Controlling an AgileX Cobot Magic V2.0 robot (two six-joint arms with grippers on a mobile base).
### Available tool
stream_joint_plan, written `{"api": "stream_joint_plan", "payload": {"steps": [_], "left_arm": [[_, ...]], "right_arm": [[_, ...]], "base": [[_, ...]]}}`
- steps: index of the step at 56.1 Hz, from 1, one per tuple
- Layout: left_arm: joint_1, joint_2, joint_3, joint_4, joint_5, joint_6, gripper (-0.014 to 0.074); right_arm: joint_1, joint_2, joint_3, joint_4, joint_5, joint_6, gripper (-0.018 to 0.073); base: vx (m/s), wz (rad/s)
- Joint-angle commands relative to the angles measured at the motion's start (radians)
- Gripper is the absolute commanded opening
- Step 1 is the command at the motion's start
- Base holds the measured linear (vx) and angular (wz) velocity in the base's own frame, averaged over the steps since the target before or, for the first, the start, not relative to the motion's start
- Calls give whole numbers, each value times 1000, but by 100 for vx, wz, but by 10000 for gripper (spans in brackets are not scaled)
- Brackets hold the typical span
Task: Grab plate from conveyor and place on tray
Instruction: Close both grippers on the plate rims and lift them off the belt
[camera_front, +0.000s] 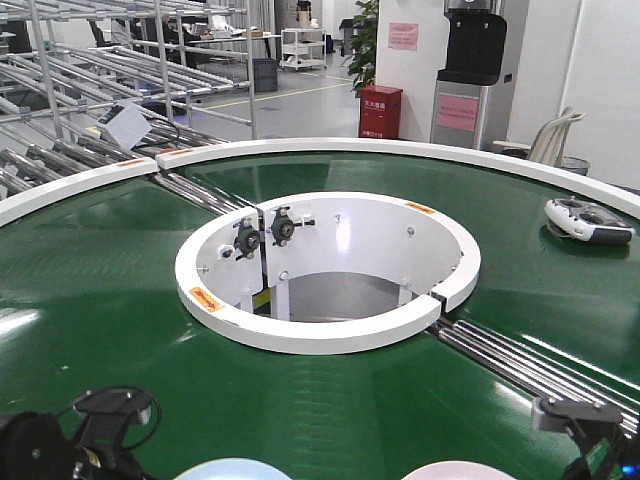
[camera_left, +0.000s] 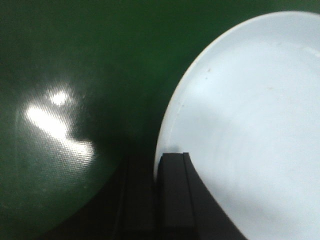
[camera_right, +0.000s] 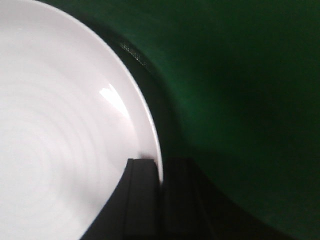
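The conveyor (camera_front: 90, 290), a dark green belt, circles a white central ring (camera_front: 300, 335). A pale blue plate (camera_left: 250, 130) is held just above the belt at the near edge, and its top just shows in the front view (camera_front: 232, 470). My left gripper (camera_left: 156, 159) is shut on its left rim, with one finger (camera_left: 175, 195) over the plate and the other under it. A pale pink plate (camera_right: 60, 130) is to the right of it and peeks in at the front view's bottom edge (camera_front: 458, 471). My right gripper (camera_right: 161, 162) is shut on its right rim. The tray is out of view.
A grey handheld controller (camera_front: 588, 220) rests on the belt at the far right. Steel roller strips (camera_front: 520, 365) cross the belt to the right of the ring and at the back left (camera_front: 200, 190). Metal racks (camera_front: 90, 80) stand behind on the left, a red box (camera_front: 381, 110) beyond.
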Motion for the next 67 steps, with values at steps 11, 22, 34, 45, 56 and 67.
{"api": "stream_joint_plan", "payload": {"steps": [11,22,34,45,56,67], "left_arm": [[-5,-310,-22,-18,-38,4,-7],[-5,-545,-22,-17,-26,3,-6],[-5,-645,-22,-17,-27,3,-6],[-5,-654,-22,-18,-33,3,-6],[-5,-654,-22,-18,-30,3,-6],[-5,-654,-22,-18,-29,3,-6]], "right_arm": [[-7,-313,-23,-14,15,-11,-13],[-7,-597,-23,-11,88,-11,-13],[-7,-751,-23,-15,100,12,-13],[-7,-793,-23,-16,98,12,-13],[-7,-797,-23,-16,101,12,-13],[-7,-797,-23,-16,101,12,-13]], "base": [[0,0],[0,0],[0,0],[0,0],[0,0],[0,0]]}}
